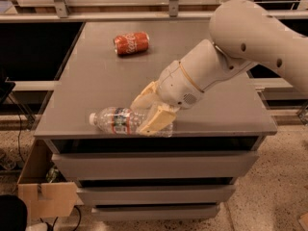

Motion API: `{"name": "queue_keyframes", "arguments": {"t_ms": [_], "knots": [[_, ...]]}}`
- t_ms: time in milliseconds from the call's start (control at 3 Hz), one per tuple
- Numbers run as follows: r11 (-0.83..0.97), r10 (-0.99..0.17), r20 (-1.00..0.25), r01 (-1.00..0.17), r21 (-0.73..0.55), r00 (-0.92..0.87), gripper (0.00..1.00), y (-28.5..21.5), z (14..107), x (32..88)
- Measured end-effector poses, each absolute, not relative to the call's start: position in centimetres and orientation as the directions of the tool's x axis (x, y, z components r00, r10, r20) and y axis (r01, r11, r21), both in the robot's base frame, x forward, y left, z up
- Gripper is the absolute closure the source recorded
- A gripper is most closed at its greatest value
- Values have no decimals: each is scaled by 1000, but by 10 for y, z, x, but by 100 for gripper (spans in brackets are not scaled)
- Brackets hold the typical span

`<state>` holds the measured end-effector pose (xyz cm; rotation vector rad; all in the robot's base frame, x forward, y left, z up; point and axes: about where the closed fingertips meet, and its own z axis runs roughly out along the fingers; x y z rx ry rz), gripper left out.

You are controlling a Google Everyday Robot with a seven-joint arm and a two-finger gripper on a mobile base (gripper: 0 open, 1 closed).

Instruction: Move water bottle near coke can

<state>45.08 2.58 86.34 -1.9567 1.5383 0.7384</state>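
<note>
Camera view: I see my two-finger gripper (pixel 142 117) low in the middle of the frame, at the front edge of the flat grey table (pixel 96 81). Its pale yellow fingers (pixel 156 121) pinch the clear ribbed plastic water bottle (pixel 115 121), one on each side. The water bottle lies on its side with its white cap pointing left. The red coke can (pixel 131 43) also lies on its side, higher up in the frame and well apart from the bottle. My big white arm (pixel 240 42) comes in from the upper right. A brown cardboard box (pixel 43 196) sits at the lower left.
</note>
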Motion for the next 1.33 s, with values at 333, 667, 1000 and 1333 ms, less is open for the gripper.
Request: {"name": "queue_keyframes", "arguments": {"t_ms": [333,667,1000,1333], "knots": [[-203,-677,-706,-975,-91,207,100,25,868,452],[-174,-679,-702,-976,-132,216,100,16,884,467],[-131,-677,-700,-973,-189,227,100,4,907,490],[-89,-670,-703,-966,-241,237,100,-2,930,519]]}}
